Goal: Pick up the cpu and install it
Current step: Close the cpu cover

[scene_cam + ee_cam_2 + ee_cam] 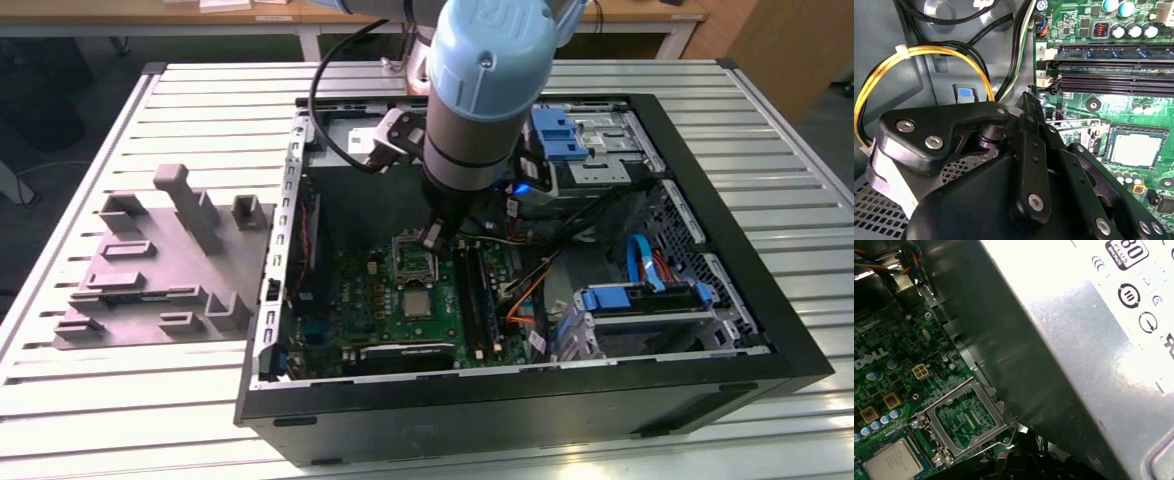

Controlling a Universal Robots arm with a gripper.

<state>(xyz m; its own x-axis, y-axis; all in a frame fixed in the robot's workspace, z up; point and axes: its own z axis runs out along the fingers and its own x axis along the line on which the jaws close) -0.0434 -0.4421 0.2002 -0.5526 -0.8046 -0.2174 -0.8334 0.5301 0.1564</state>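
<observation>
Gripper (434, 238) above socket frame (966, 417) (finger opening unclear); cpu (1135, 150) seated in socket

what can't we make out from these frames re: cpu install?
- Gripper state: in the second wrist view the gripper's black linkage covers its own fingertips; in the exterior view the arm blocks it.
- Whether the cpu is fully seated: too small in the exterior view; cut off by the frame edge in the first wrist view.
- Socket area beyond the open metal frame: hidden behind the grey power-supply box.
</observation>
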